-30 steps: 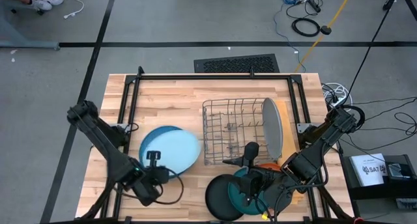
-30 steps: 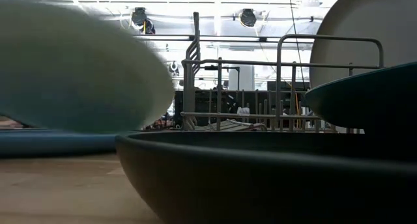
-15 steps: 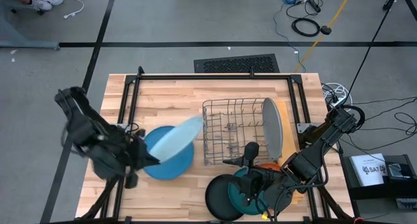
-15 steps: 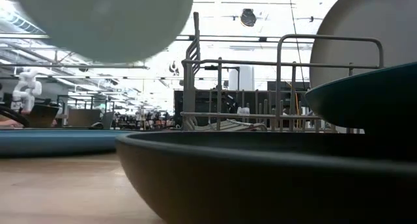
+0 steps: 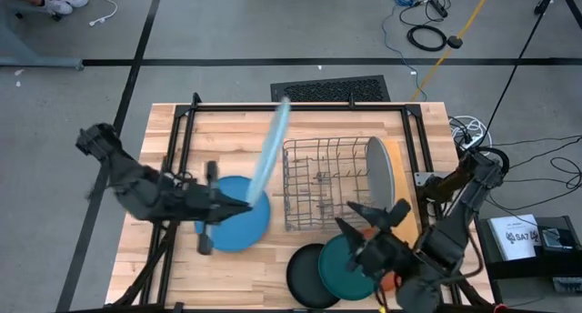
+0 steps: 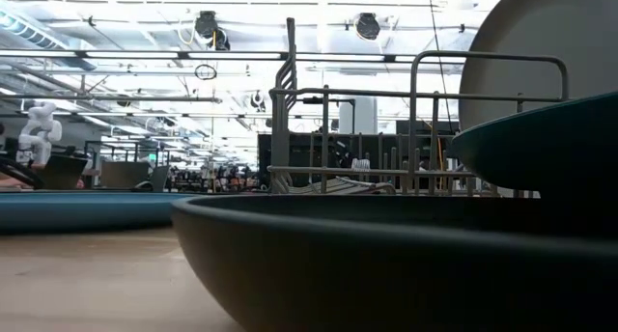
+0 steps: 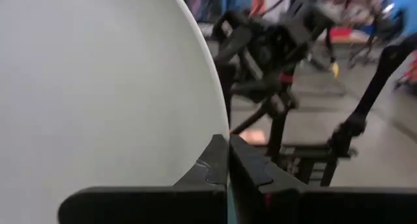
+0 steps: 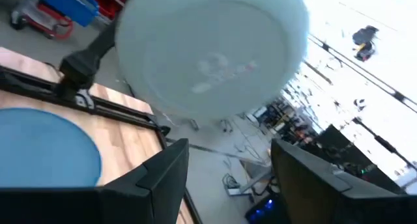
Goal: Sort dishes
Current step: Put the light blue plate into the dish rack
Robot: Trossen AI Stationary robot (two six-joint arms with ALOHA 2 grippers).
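The pale blue plate (image 5: 270, 149) stands on edge in the air, seen from above as a thin sliver whose long axis runs from the left gripper (image 5: 245, 204) up and away toward the far side of the table, its top leaning slightly toward the wire rack (image 5: 326, 183). The left gripper pinches the plate's lower rim with its fingers (image 7: 218, 162) pressed tight together on it; the plate's pale face fills most of the left wrist view. The left arm stretches high over the table from its base, wrist rolled so the gripper lies level and points at the rack. Directly beneath that gripper the medium blue plate (image 5: 238, 224) lies flat on the wooden table (image 5: 227, 131). The right gripper (image 5: 373, 224) hangs just in front of the rack's near edge, fingers (image 8: 159, 178) half open and gripping nothing, aimed across at the raised plate. Below and just beside it the dark teal plate (image 5: 346, 260) lies overlapping the black plate (image 5: 303, 277), with the orange plate (image 5: 389, 278) barely showing past the arm. Beyond the right gripper, the grey plate (image 5: 380, 176) stands upright in the rack's end slot.
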